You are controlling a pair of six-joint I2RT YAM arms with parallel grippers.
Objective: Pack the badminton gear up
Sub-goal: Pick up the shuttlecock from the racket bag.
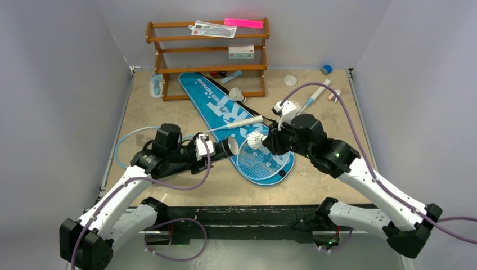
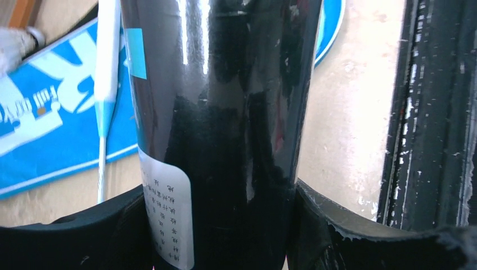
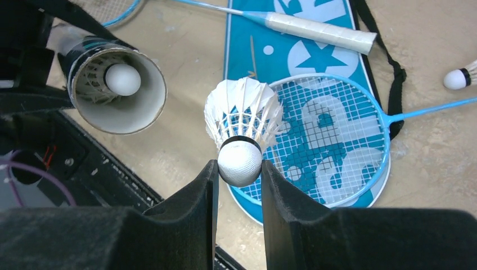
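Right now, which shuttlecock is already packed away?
The shuttlecock inside the black tube; a second shuttlecock is pinched in the right gripper, a third lies loose on the table.

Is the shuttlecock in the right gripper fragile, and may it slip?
Probably very light: the shuttlecock is thin white feathers on a rounded base. The feathers look easy to crush, so the right gripper pinching only the base seems wise. That round base may slip or swivel between the flat pads.
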